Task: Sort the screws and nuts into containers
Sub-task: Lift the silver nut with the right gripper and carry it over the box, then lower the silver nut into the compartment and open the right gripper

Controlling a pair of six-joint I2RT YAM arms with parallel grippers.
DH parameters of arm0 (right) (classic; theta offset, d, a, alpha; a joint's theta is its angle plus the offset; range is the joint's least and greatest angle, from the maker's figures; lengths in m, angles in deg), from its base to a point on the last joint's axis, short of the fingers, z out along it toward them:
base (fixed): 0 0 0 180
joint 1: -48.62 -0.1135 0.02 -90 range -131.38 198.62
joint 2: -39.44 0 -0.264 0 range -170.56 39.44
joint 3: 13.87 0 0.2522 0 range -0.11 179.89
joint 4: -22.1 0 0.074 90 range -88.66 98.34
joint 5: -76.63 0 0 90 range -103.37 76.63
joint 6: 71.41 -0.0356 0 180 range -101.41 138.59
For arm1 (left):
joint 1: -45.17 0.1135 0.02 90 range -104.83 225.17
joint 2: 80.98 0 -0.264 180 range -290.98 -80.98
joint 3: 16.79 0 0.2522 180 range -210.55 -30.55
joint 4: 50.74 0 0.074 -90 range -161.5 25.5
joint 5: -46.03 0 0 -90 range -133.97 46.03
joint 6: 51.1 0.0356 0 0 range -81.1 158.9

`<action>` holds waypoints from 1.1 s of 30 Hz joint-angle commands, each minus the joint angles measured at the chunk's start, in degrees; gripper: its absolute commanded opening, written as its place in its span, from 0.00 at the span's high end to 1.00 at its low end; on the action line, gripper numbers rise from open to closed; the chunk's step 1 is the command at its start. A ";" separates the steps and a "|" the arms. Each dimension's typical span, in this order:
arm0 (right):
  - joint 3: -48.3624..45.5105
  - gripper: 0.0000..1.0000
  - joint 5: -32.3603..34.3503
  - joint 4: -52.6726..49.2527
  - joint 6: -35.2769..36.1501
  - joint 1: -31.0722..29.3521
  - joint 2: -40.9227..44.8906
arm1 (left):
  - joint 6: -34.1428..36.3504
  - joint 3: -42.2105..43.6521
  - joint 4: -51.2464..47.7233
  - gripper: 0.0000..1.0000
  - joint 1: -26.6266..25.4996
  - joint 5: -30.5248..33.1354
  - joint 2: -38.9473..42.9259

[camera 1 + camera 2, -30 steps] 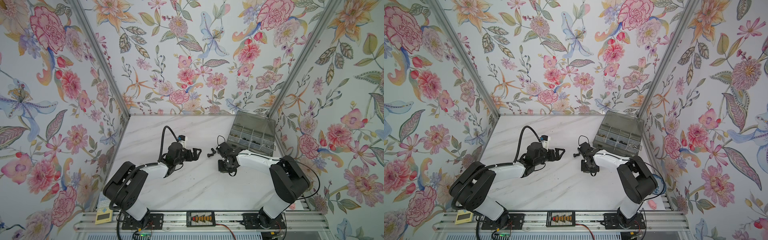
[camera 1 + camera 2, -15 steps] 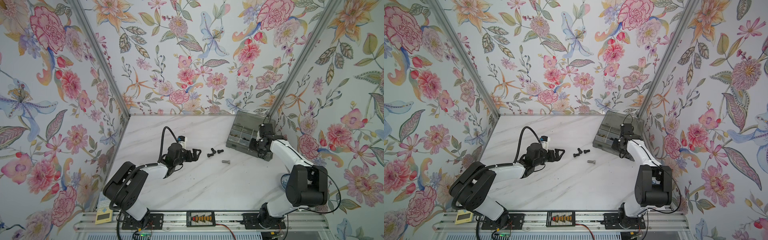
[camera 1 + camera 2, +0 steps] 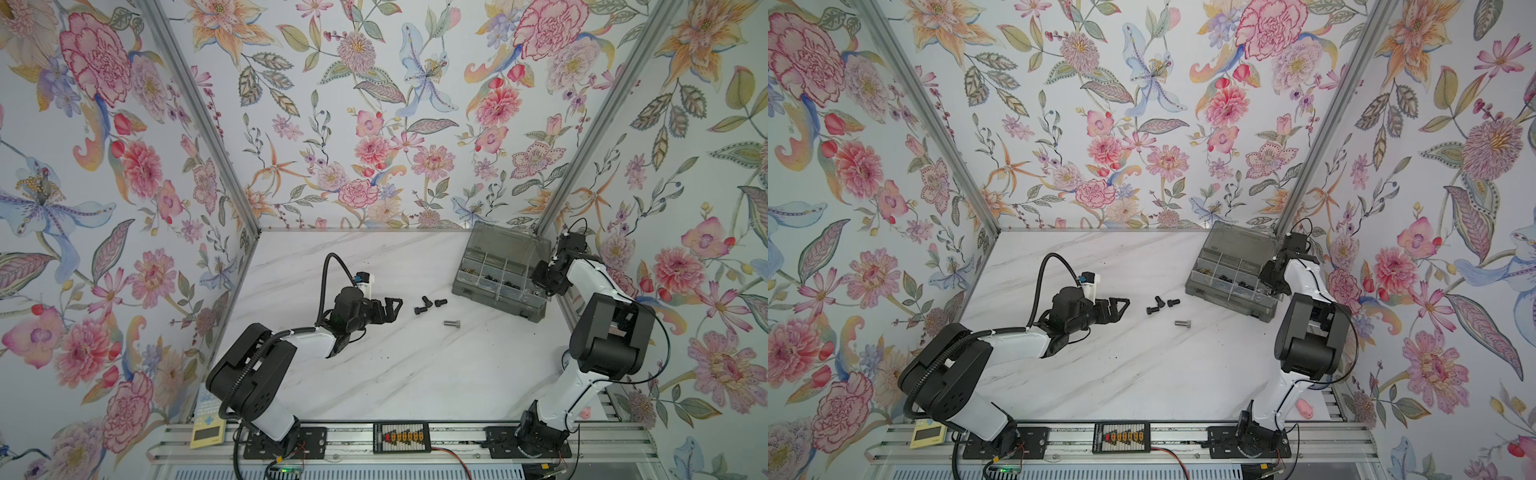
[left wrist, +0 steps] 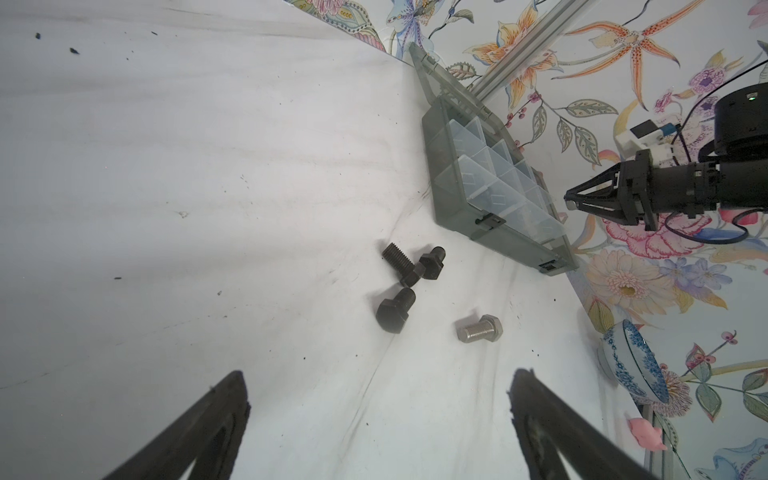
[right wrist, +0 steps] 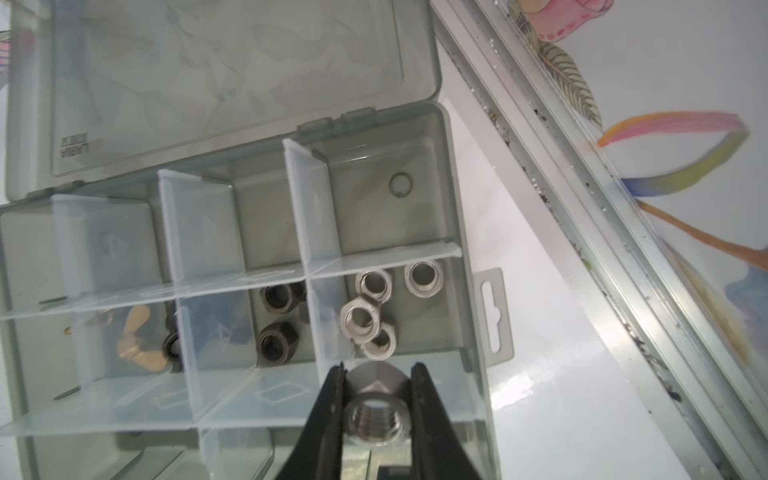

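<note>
With the right pincer [image 5: 376,411] clenched on a silver nut [image 5: 376,417], we judged it best to release only once above the silver-nut compartment [image 5: 432,328] just ahead

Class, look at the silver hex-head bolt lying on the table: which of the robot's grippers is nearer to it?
Left. The left gripper sits open on the table just beyond the three black bolts from the silver hex-head bolt. The right gripper is farther, over the organiser box, holding a silver nut.
</note>
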 commanded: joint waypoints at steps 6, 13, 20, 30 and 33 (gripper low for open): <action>7.09 1.00 -1.42 -1.03 0.21 1.24 -6.78 | -0.16 0.40 0.35 0.01 -0.24 0.37 0.07; 8.41 0.96 -1.48 -1.04 0.23 1.37 -9.35 | 0.24 0.04 -0.31 0.01 -0.23 0.70 0.23; 8.35 0.92 -1.77 -1.10 0.29 1.37 -9.74 | 0.29 -0.03 -0.27 0.01 -0.27 0.70 0.06; 6.84 0.90 -1.39 -1.06 0.71 1.42 -8.92 | 0.24 0.23 -0.42 0.01 -0.29 0.81 0.41; 6.16 0.89 -1.47 -1.00 1.03 1.51 -8.24 | 0.24 0.36 -0.43 0.01 -0.23 0.88 0.66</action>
